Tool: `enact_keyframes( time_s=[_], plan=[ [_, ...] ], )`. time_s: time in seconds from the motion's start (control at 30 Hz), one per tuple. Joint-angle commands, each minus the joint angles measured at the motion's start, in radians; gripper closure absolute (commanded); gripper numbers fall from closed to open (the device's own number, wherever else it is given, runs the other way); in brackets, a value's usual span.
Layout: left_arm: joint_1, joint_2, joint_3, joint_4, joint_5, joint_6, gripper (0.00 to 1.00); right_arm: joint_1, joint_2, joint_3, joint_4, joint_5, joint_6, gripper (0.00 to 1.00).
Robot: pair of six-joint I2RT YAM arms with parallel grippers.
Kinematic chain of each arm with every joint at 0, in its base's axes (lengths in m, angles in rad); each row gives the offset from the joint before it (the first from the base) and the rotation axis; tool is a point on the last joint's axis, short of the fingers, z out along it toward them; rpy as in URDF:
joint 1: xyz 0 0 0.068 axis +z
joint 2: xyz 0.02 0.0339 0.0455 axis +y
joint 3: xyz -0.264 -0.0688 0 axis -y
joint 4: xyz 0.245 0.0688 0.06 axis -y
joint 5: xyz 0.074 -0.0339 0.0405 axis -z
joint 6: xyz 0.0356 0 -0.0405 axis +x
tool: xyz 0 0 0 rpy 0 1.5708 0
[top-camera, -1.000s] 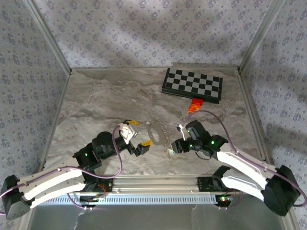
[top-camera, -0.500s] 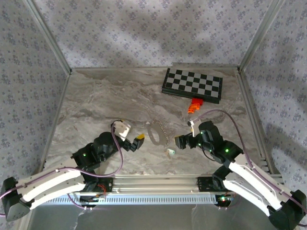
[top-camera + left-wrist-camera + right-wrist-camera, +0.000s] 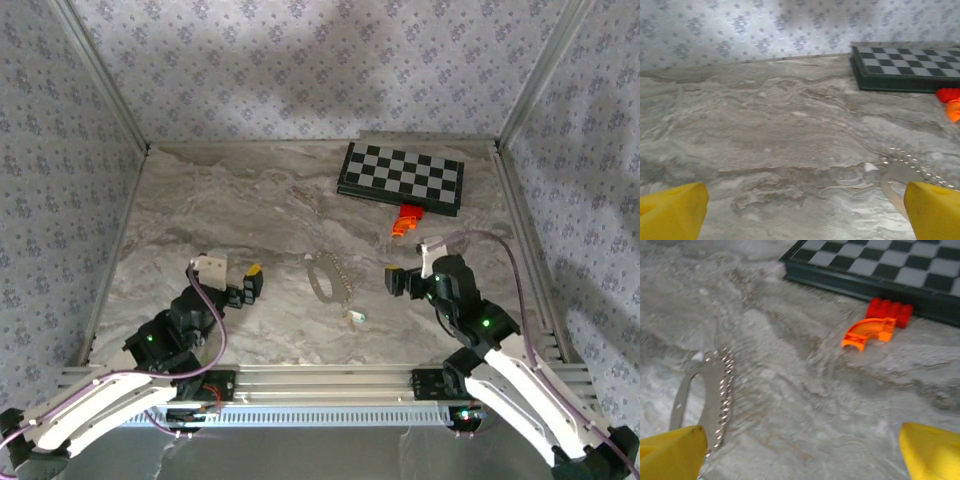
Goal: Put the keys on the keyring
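Observation:
The keyring (image 3: 320,277) lies flat mid-table, a pale metal loop with a beaded chain (image 3: 344,281) along its right side. A tiny teal key (image 3: 356,316) rests on the table just near of it, touching nothing. My left gripper (image 3: 246,285) hovers left of the ring, open and empty. In the left wrist view the gripper (image 3: 802,220) has the keyring (image 3: 894,181) beside its right pad. My right gripper (image 3: 397,281) is right of the ring, open and empty. From the right wrist, that gripper (image 3: 800,460) has the keyring (image 3: 684,392) by its left pad.
A folded chessboard (image 3: 400,178) lies at the back right. An orange curved block (image 3: 405,221) with a red piece sits at the board's near edge, also in the right wrist view (image 3: 867,332). Patterned walls enclose the table (image 3: 220,210) on three sides.
Both arms pulled back from the ring, left arm to the left, right arm to the right. The right jaws widened. Key and ring stayed put.

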Motion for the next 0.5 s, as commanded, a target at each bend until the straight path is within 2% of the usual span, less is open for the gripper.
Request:
enact_keyframes(
  time_s=[0.0, 0.03, 0.23, 0.47],
  plan=[
    [0.011, 0.003, -0.014, -0.086, -0.153, -0.054, 0.0, -0.026, -0.062, -0.034, -0.013, 0.125, 0.008, 0.0],
    [0.018, 0.011, -0.013, -0.1, -0.187, -0.083, 0.0, -0.034, -0.08, -0.044, -0.005, 0.141, 0.003, 0.0],
    [0.06, 0.058, 0.003, -0.123, -0.217, -0.126, 0.0, -0.063, -0.153, -0.107, 0.066, 0.222, -0.02, 0.0],
    [0.084, 0.071, -0.048, -0.016, -0.209, -0.05, 0.0, -0.09, -0.173, -0.171, 0.158, 0.235, -0.103, 0.0]
  ],
)
